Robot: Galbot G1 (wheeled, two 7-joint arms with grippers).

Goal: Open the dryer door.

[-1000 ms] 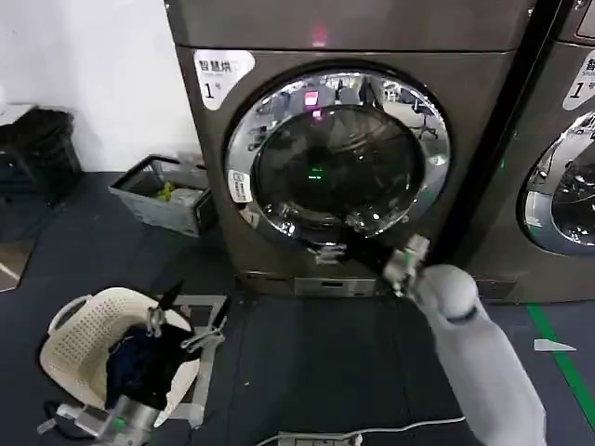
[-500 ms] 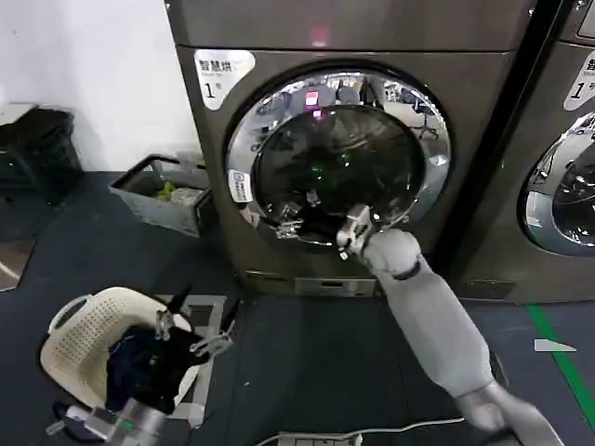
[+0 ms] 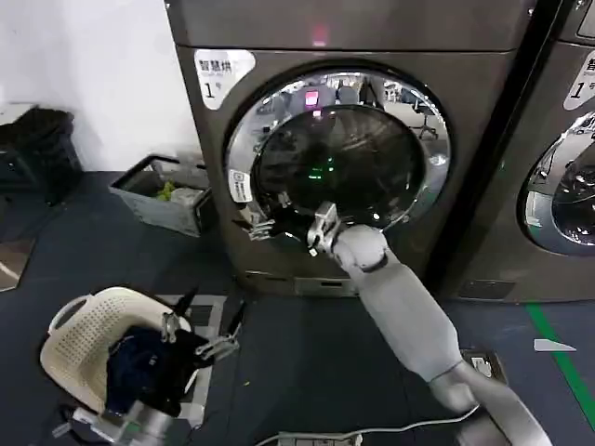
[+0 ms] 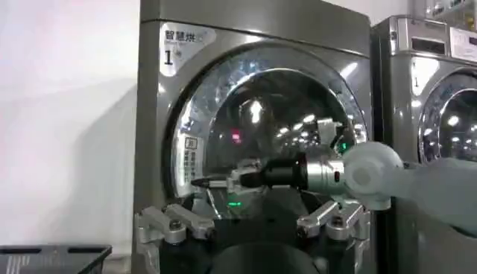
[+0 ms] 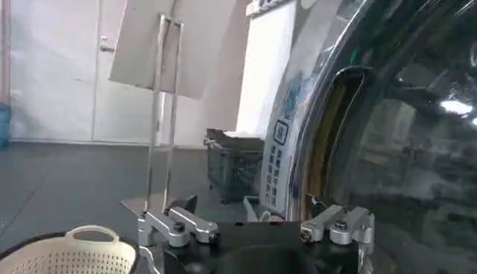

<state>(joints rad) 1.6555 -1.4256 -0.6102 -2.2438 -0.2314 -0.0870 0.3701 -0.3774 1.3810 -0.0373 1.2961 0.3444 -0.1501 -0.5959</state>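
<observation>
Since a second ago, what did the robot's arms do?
The right gripper swept across the dryer door from its lower right to its lower left edge, fingers open, gripping nothing. The door stayed shut. The left gripper barely moved, open above the white laundry basket.

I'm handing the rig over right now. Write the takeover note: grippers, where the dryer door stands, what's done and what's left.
Right gripper: open, at the lower left edge of the dryer door, fingertips by the chrome ring beside the small label. It holds nothing.
Left gripper: open and idle, low over the white laundry basket with dark clothes on the floor.
Door: looks shut, flush with the machine front; in the right wrist view a narrow seam shows along its edge.
Done: right arm reached to the door's left edge.
Left: catch the edge or handle there, pull the door open. Whether the fingers already touch the rim cannot be told.
</observation>
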